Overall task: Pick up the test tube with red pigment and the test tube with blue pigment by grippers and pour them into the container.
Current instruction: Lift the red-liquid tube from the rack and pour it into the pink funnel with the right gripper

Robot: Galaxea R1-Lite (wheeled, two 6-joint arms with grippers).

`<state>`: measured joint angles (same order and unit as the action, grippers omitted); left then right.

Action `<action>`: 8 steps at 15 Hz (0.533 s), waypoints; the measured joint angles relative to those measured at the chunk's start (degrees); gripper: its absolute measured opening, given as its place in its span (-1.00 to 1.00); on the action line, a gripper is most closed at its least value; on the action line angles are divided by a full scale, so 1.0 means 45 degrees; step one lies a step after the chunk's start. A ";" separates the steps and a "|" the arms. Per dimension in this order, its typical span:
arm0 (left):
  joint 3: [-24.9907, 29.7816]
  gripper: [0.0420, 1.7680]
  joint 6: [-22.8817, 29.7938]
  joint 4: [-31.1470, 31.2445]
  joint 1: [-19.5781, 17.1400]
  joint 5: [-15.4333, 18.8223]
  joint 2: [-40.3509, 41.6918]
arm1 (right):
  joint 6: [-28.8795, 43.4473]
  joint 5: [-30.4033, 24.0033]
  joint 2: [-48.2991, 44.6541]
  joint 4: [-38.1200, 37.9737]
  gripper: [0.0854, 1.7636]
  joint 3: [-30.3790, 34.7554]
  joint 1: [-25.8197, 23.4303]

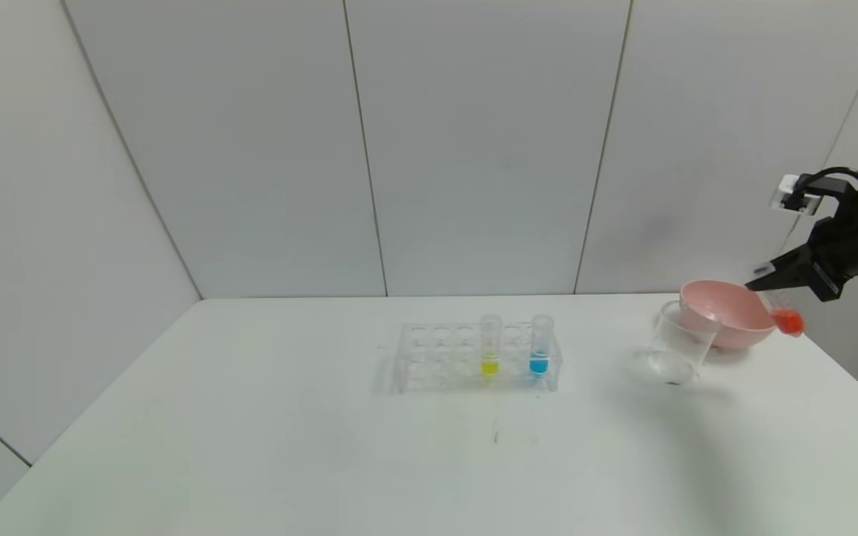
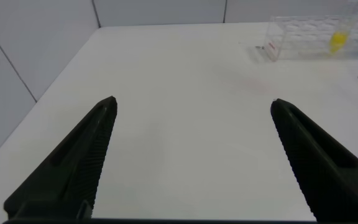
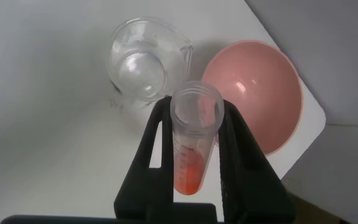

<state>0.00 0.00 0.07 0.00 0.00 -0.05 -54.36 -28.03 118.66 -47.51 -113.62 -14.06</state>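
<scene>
My right gripper (image 1: 768, 286) is shut on the test tube with red pigment (image 1: 786, 318), held above the table's far right, beside the pink bowl. In the right wrist view the tube (image 3: 194, 140) sits between the fingers (image 3: 157, 134), open mouth toward the clear container (image 3: 143, 65), orange-red liquid at its bottom. The container (image 1: 678, 344) stands just left of the bowl. The test tube with blue pigment (image 1: 540, 346) stands upright in the clear rack (image 1: 429, 357) at mid-table. My left gripper (image 2: 194, 102) is open and empty over bare table left of the rack; it is out of the head view.
A pink bowl (image 1: 727, 313) stands behind and right of the container, also in the right wrist view (image 3: 257, 93). A tube with yellow liquid (image 1: 490, 344) stands in the rack beside the blue one. The table's right edge runs close to the bowl.
</scene>
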 joint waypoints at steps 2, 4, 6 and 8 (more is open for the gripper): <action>0.0000 1.00 0.0000 0.0005 0.0000 0.0005 0.0005 | -0.0840 0.0033 0.0122 -0.0033 -0.52 -0.0135 0.0106; 0.0000 1.00 0.0000 0.0000 0.0000 0.0000 0.0005 | -0.1227 0.0379 0.0184 -0.0098 -0.52 -0.0200 0.0325; 0.0000 1.00 0.0000 0.0000 0.0000 0.0000 0.0005 | -0.1885 0.0951 0.0209 -0.0214 -0.52 -0.0214 0.0558; 0.0000 1.00 0.0000 0.0000 0.0000 0.0000 0.0005 | -0.2267 0.1338 0.0225 -0.0317 -0.52 -0.0219 0.0802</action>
<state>0.00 0.00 0.07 0.00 0.00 -0.02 -64.56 -22.00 119.68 -48.93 -114.60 -10.45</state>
